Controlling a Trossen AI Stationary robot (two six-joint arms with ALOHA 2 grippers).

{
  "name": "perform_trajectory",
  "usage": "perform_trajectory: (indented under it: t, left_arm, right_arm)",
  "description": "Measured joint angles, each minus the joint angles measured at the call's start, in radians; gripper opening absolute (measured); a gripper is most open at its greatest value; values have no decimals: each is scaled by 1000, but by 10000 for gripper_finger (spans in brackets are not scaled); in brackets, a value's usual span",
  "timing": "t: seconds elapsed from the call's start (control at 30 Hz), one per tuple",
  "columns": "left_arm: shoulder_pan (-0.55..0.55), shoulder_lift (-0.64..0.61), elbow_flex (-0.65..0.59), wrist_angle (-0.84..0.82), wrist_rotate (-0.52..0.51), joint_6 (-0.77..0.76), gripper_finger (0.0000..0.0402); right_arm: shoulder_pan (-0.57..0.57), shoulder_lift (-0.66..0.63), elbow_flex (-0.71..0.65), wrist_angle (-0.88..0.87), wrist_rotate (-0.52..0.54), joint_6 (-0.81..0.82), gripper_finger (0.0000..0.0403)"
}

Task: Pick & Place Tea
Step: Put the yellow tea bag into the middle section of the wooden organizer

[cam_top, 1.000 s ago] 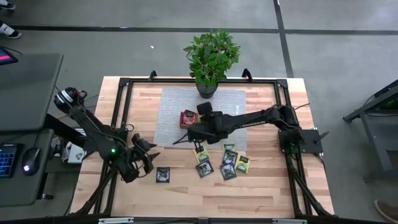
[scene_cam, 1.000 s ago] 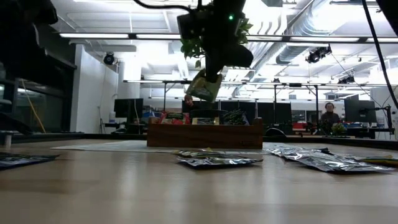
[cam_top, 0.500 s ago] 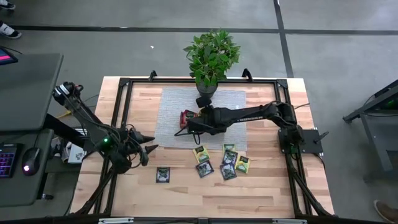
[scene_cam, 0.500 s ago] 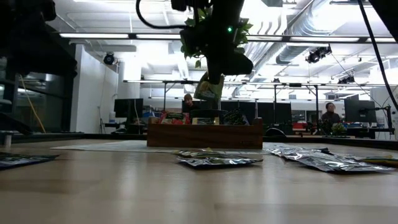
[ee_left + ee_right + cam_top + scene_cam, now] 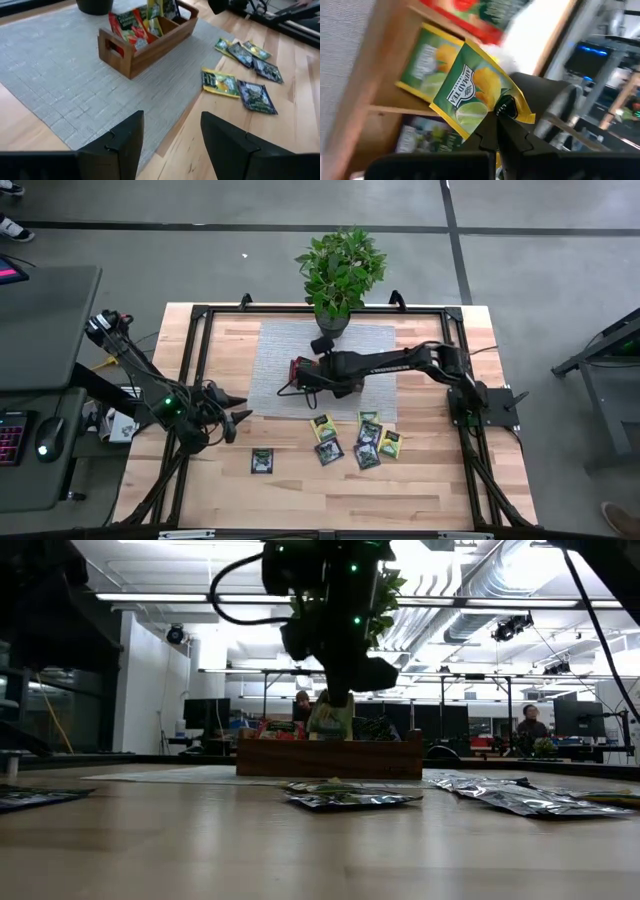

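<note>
My right gripper hangs over the brown wooden tray on the grey mat and is shut on a yellow-green tea sachet. The tray holds red, yellow-green and dark sachets standing upright in its compartments. Several more sachets lie flat on the wood nearer the front: one alone and a cluster. My left gripper stands open over the table's left part, holding nothing. My right gripper pinches the yellow-green sachet by one corner between its two fingertips, coming slanting down from the table's right. The sachet hangs below the fingers, tilted, its lower edge about level with the tray's rim; I cannot tell whether it touches the tray.
A potted plant stands at the mat's far edge, just behind the tray. The grey mat covers the table's far middle. A black frame runs round the tabletop. Bare wood lies near the front edge.
My right gripper has carried the yellow-green sachet a little toward the table's far edge, over the tray, and has sunk with it. My left gripper has drawn back a little toward the far edge, still open.
</note>
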Motion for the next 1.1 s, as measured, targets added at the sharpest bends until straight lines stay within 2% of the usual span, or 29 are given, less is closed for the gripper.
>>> perform_trajectory:
  t: [0.67,0.83,1.1]
  left_arm:
    - [0,0,-1,-6,44,4,195]
    - [0,0,-1,-6,44,4,195]
    - [0,0,-1,-6,45,11,195]
  right_arm:
    - [-2,24,0,14,-106,11,6]
    - [-2,24,0,-4,-106,12,33]
    - [-2,24,0,-9,-104,42,104]
